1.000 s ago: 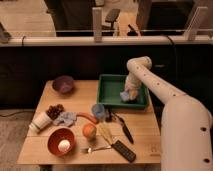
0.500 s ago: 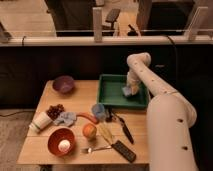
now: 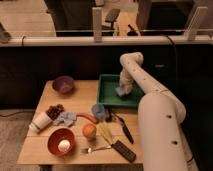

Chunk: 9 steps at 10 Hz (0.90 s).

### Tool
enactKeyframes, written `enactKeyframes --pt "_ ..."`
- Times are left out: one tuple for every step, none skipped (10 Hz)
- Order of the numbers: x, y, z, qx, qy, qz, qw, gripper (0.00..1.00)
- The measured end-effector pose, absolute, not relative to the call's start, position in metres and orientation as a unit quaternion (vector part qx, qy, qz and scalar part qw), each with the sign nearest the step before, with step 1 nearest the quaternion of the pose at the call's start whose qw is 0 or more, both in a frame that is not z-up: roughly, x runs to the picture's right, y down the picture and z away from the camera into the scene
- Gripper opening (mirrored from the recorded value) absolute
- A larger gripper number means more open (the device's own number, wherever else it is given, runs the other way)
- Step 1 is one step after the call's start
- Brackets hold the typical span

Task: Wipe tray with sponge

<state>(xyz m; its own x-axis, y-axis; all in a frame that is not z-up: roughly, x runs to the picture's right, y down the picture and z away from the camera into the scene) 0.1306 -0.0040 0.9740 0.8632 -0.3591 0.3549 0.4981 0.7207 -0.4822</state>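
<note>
A green tray point(image 3: 107, 90) sits at the back right of the wooden table. A pale blue-grey sponge point(image 3: 121, 91) lies inside the tray near its middle. My white arm reaches from the lower right, up and over, and comes down into the tray. My gripper point(image 3: 123, 88) is at the sponge, pressed down onto it on the tray floor. The arm hides the tray's right rim.
On the wooden table point(image 3: 40, 145): a purple bowl point(image 3: 63, 84), grapes point(image 3: 54, 110), a white cup point(image 3: 39, 122), a blue cloth point(image 3: 65, 118), a blue cup point(image 3: 98, 110), an orange point(image 3: 89, 130), an orange bowl point(image 3: 62, 142) with an egg, a fork, a brush, a knife and a black remote point(image 3: 123, 151).
The arm has swung a little to the left. The gripper and sponge have moved left, to the middle of the tray.
</note>
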Motion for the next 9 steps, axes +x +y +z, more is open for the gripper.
enactKeyframes --pt "0.128 0.001 0.967 -0.296 -0.130 -0.246 0.914 0.00" --pt "0.127 0.008 0.958 -0.300 -0.139 -0.257 0.908 0.00" --pt "0.127 0.021 0.945 -0.308 -0.150 -0.270 0.900 0.00" --pt "0.129 0.029 0.938 -0.313 -0.154 -0.276 0.895 0.00" --pt "0.134 0.035 0.933 -0.319 -0.157 -0.278 0.892 0.00" --pt "0.147 0.041 0.929 -0.326 -0.155 -0.276 0.891 0.00" --pt "0.160 0.042 0.930 -0.329 -0.149 -0.270 0.893 0.00" --pt "0.172 0.041 0.933 -0.331 -0.142 -0.261 0.895 0.00" --pt "0.182 0.035 0.939 -0.330 -0.134 -0.253 0.899 0.00"
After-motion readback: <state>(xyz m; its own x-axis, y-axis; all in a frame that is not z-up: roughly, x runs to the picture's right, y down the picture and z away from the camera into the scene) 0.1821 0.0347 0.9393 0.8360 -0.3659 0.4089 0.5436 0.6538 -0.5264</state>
